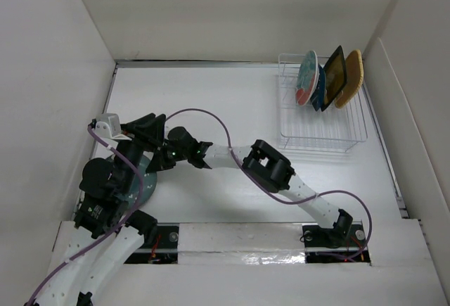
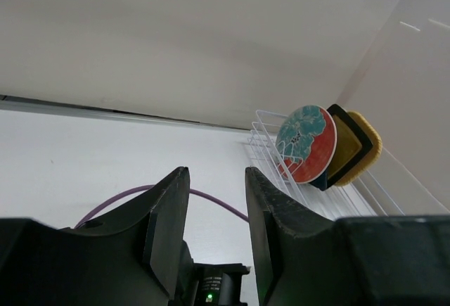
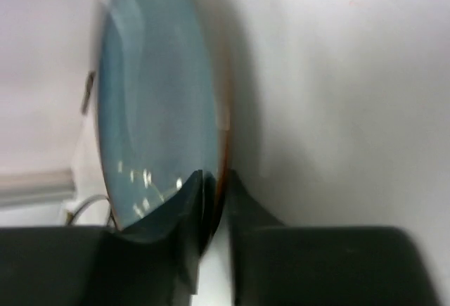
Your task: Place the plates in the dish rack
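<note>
The right end effector is clenched on the rim of the round teal-grey plate. In the right wrist view its two dark fingers close on the plate's lower edge, and the glossy face of the plate rises above them in the left half of the frame. From the top camera, the right arm stretches across the counter to the near left. There the right end effector meets the teal-grey plate, most of which is hidden under the left arm. Whether the plate is clear of the counter cannot be told.

The left end effector is held well above the right one. In the left wrist view its jaws stand released, with nothing between them. A purple cable curves past below.

The dish rack stands at the far right corner of the counter, well apart from both end effectors. Four plates stand on edge at its far end. They are the round red plate with teal flowers, the dark blue plate, the square black-rimmed yellow plate and the round orange plate. The left wrist view shows the same rack with the flowered plate in front and the yellow and orange plates behind.
</note>
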